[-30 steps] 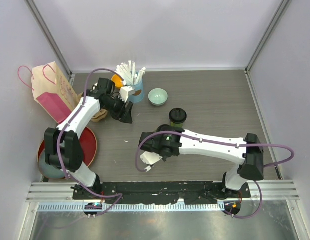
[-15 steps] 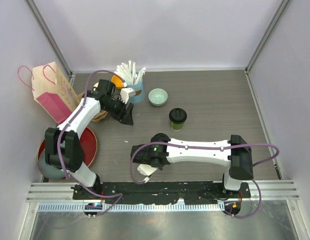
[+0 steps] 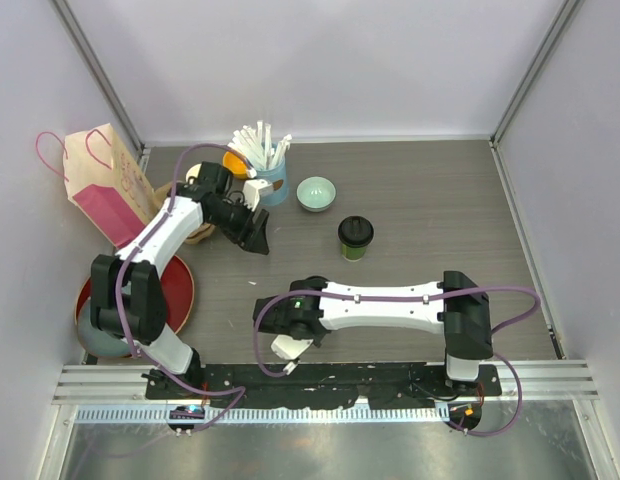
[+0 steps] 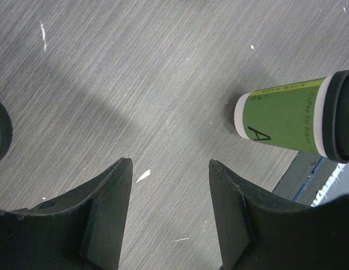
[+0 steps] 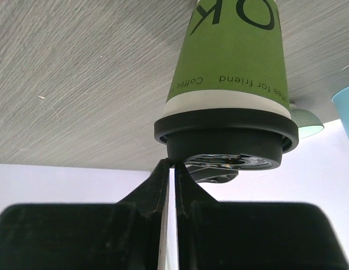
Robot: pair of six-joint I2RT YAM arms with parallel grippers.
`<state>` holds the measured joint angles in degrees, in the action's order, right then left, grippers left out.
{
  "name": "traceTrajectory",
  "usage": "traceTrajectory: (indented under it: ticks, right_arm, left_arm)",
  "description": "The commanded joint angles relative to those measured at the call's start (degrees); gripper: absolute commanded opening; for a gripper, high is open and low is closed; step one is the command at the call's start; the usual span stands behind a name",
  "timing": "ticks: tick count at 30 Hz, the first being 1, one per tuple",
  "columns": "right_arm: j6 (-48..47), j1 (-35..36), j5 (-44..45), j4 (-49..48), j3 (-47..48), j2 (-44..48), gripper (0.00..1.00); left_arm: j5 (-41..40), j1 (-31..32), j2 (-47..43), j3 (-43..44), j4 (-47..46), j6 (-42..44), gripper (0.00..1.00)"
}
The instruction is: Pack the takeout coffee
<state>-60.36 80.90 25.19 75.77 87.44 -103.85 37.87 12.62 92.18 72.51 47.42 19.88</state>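
My left pincer (image 4: 170, 169) hangs released, left of the lidded cup (image 3: 355, 237) mid-table. My right pincer (image 5: 173, 169) is clenched empty, nearer. The bowl (image 3: 315, 193) and straw cup (image 3: 271, 182) stand farther, with the bag (image 3: 102, 185) far left.

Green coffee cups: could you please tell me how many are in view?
2. One cup stands upright and lidded at mid-table, just near-right of the bowl. Another is by my right pincer, near the table's front edge.
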Motion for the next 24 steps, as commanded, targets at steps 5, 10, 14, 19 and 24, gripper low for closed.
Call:
traceTrajectory:
  ticks: [5, 10, 14, 19, 24]
  right_arm:
    - [-3.1, 0.31, 1.79, 7.55, 2.3, -0.82, 0.01]
    - [-4.33, 0.48, 4.94, 6.59, 2.12, -0.83, 0.14]
    - [-4.94, 0.48, 7.05, 5.18, 2.3, -0.74, 0.24]
    - [-4.77, 0.48, 10.84, 3.25, 1.77, -0.91, 0.32]
    - [-3.63, 0.48, 12.16, -0.7, 2.21, 1.28, 0.39]
  left_arm:
    - [2.74, 1.44, -1.57, -0.35, -1.1, -0.02, 0.6]
    - [2.74, 1.35, -1.83, -0.7, -1.1, 0.16, 0.6]
    - [2.74, 1.35, -2.0, -0.88, -1.1, 0.34, 0.6]
    - [2.83, 1.44, -2.09, -0.79, -1.1, 0.42, 0.61]
    - [2.74, 1.44, -2.53, -0.62, -0.4, 0.95, 0.61]
